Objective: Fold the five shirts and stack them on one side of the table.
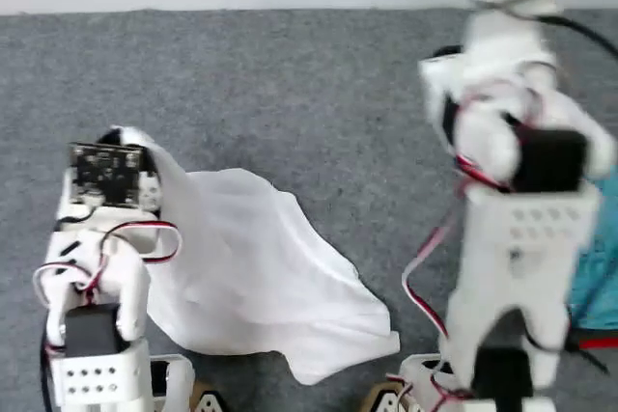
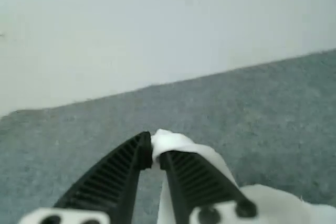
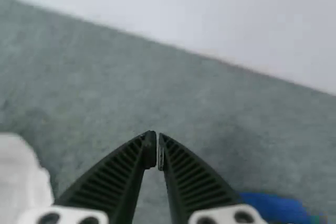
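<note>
The left gripper pinches a corner of the thin white cloth shirt, the rest draping below it onto the grey felt surface. The right gripper is pressed together, empty. The fold seems underway; next, that corner needs carrying across the shirt.

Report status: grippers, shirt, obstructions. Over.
Left gripper shut on white shirt, rest draped on table. Right gripper shut, empty. Blue shirt at table edge, apart from white shirt.
</note>
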{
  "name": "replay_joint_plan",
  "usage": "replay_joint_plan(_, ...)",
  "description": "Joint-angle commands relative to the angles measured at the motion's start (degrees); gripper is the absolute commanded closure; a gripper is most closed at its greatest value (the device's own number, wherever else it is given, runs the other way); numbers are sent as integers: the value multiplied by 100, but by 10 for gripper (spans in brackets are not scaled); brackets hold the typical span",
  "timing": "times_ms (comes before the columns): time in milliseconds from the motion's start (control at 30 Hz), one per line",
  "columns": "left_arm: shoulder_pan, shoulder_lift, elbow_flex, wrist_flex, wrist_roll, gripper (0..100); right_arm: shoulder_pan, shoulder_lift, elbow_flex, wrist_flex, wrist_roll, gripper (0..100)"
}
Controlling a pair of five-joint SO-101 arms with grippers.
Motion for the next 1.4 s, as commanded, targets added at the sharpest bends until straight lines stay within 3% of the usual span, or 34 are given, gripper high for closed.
replay_joint_plan(0,62,-26,145,-105,9,985,-848,787,211,224,-53,898)
replay_joint_plan(100,88,-26,189,273,9,985,-1596,1807,448,224,-290,791)
replay_joint_plan(300,105,114,-22,923,9,984,-2747,4075,-149,57,-229,785)
replay_joint_plan(500,466,1811,-1253,1635,0,984,-3266,5974,-2119,435,26,785)
replay_joint_plan(733,1081,3121,-2800,2101,26,984,-3143,7811,-4923,1033,35,785)
replay_joint_plan(867,1424,3341,-2949,2251,26,985,-3116,8479,-6233,1051,44,786)
replay_joint_plan(1033,1451,3367,-2958,2251,26,985,-3152,8989,-6127,1077,88,807)
replay_joint_plan(1167,1442,3367,-2949,2259,26,985,-3134,9068,-6224,1147,914,998)
replay_joint_plan(1233,1442,3367,-2949,2259,26,985,-3064,8963,-6418,1402,1020,964)
replay_joint_plan(1367,1442,3393,-2949,2259,26,985,-2791,8541,-6963,1886,1029,988)
